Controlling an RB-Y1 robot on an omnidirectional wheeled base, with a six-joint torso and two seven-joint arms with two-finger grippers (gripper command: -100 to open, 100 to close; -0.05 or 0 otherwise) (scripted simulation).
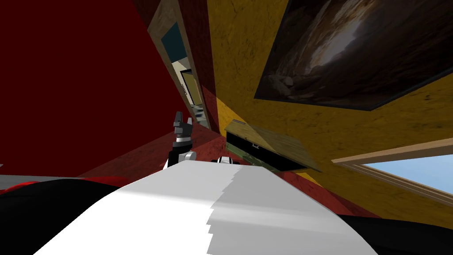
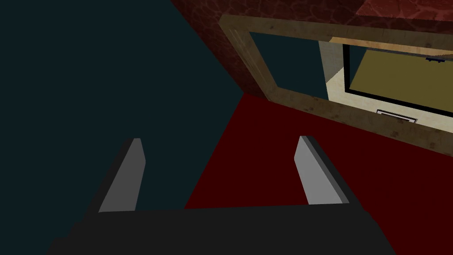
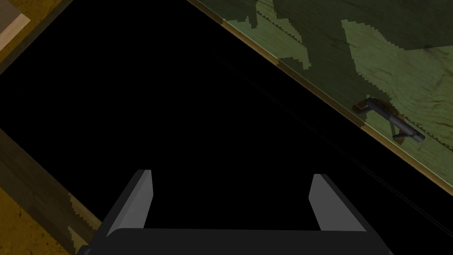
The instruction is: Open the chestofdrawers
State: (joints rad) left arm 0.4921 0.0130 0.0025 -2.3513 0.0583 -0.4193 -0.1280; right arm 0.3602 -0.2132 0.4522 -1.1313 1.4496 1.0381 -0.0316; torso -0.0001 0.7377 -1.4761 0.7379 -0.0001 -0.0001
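The chest of drawers (image 1: pixel 276 145) is a low wooden unit against the yellow wall, just ahead of me to the right. In the right wrist view a greenish wooden drawer front (image 3: pixel 398 66) with a dark bar handle (image 3: pixel 389 120) stands off to one side of my right gripper (image 3: pixel 230 195). That gripper is open and points into a black area (image 3: pixel 199 110) between the drawer front and the chest's wooden frame (image 3: pixel 31 177). Nothing lies between its fingers. My left gripper (image 1: pixel 178 117) is raised to the left of the chest, open (image 2: pixel 221 172) and empty.
A large dark picture (image 1: pixel 354 53) hangs on the yellow wall above the chest. A window (image 1: pixel 411 170) is to the right. A wood-framed doorway (image 1: pixel 186 75) opens at the far end, beside a dark red wall (image 1: pixel 79 79).
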